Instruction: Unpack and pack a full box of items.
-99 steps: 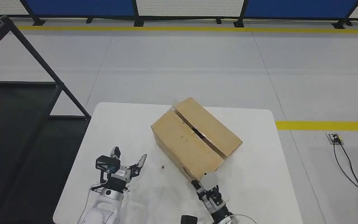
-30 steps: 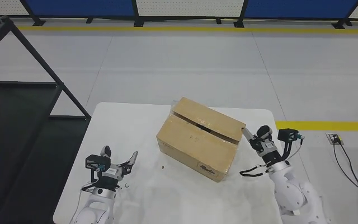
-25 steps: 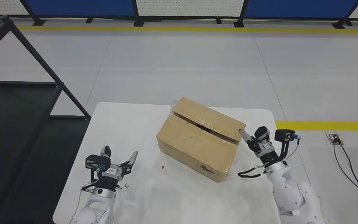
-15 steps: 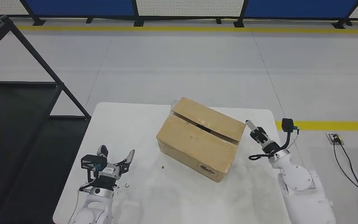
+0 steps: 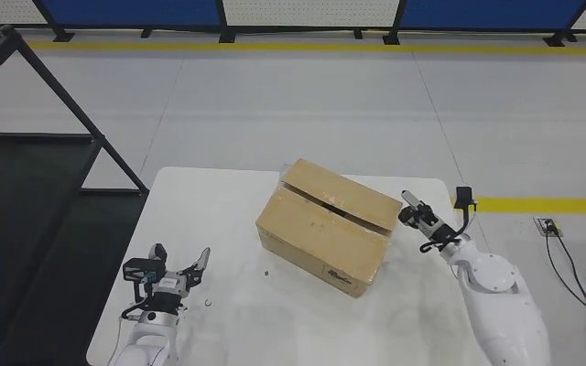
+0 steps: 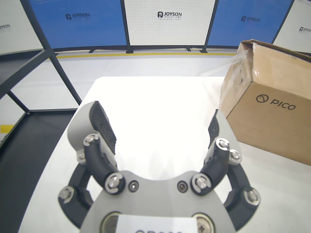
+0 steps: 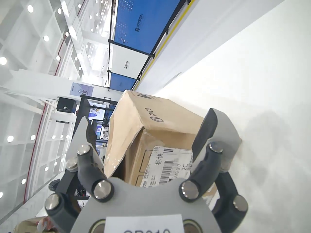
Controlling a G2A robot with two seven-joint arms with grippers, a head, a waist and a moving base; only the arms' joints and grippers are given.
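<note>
A brown cardboard box [image 5: 325, 229] lies slantwise in the middle of the white table [image 5: 201, 206], its top flaps down with a dark slit between them. My right gripper [image 5: 409, 209] is open at the box's right end. In the right wrist view its fingers straddle the labelled end of the box [image 7: 155, 134], where one flap edge stands slightly raised; touching or apart cannot be told. My left gripper [image 5: 179, 256] stands open and empty near the table's front left corner, well left of the box. From the left wrist, the gripper [image 6: 155, 117] faces bare tabletop with the box [image 6: 267, 112] off to one side.
Two tiny bits [image 5: 265, 272] [image 5: 209, 302] lie on the table in front of the box. A black metal shelf frame [image 5: 55, 174] stands just off the table's left edge. Bare tabletop lies left of and in front of the box.
The box has turned on the table since the oldest frame. The right gripper went from the box's front to its right end. The left gripper drew back toward the front left corner.
</note>
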